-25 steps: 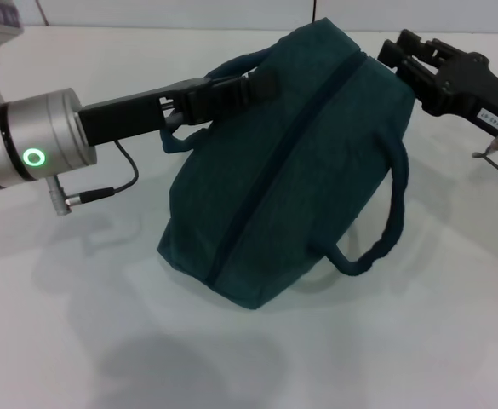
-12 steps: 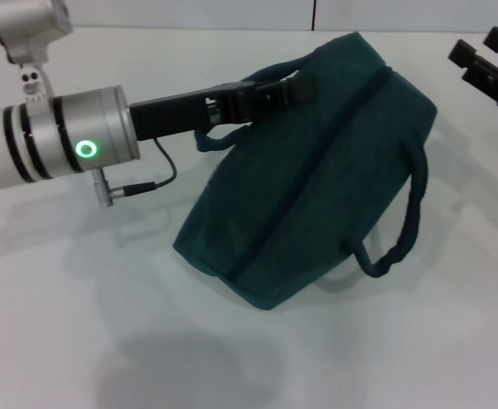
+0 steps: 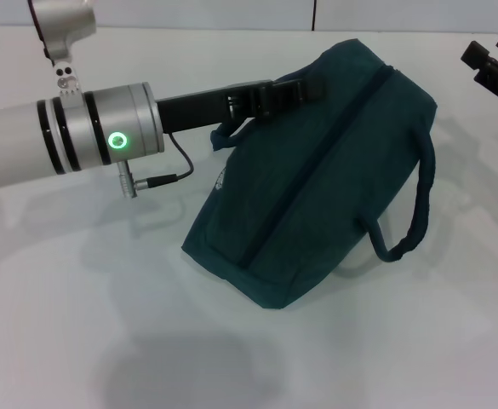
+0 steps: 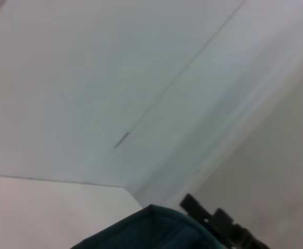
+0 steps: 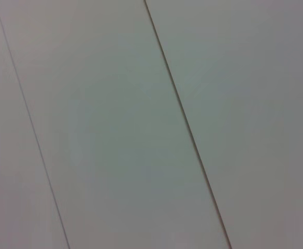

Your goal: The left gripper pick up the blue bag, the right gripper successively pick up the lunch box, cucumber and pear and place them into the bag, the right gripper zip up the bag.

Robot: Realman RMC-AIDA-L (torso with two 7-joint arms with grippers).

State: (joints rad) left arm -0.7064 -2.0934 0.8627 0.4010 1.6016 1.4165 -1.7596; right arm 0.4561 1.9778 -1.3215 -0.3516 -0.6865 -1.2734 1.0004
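Note:
The blue bag (image 3: pixel 317 170) is tilted, its far end raised and its near corner low on the white table (image 3: pixel 78 324). Its zipper line runs closed along the top. My left gripper (image 3: pixel 289 90), green light on the wrist, is shut over the bag's body, past the left loop handle (image 3: pixel 231 133). The other handle (image 3: pixel 415 213) hangs loose on the right side. My right gripper (image 3: pixel 494 58) is at the far right edge, apart from the bag, fingers spread. The left wrist view shows the bag's top edge (image 4: pixel 151 228) and the right gripper (image 4: pixel 218 224) beyond it. The lunch box, cucumber and pear are out of view.
The left arm's silver wrist (image 3: pixel 95 136) and its cable (image 3: pixel 159 177) reach across the table's left half. The right wrist view shows only a pale panelled surface.
The left arm has pushed to the right, shifting the bag right. The right gripper has drawn away from the bag's far end to the right edge.

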